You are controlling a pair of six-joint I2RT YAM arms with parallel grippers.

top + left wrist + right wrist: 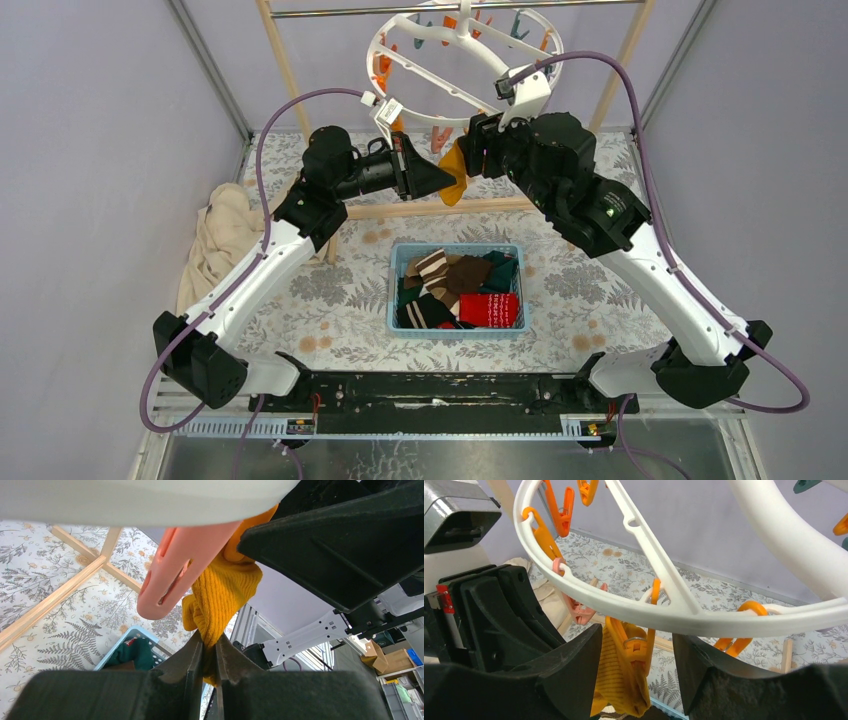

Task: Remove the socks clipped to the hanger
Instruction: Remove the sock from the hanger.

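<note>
Pinching the mustard sock (222,595) under the hanger (634,607), left gripper (209,650) is set to pull; right gripper (636,647), jaws wide, straddles its clip (633,639).

I find no word, number or brand I can read — not in any view. A small white tag (389,108) on my left arm carries dark marks too small to make out, and a red sticker (442,596) seen from my right wrist is only a blur.

One mustard sock (616,690) hangs clipped under the tilted white hanger (634,607); other socks (460,290) lie heaped below.
</note>
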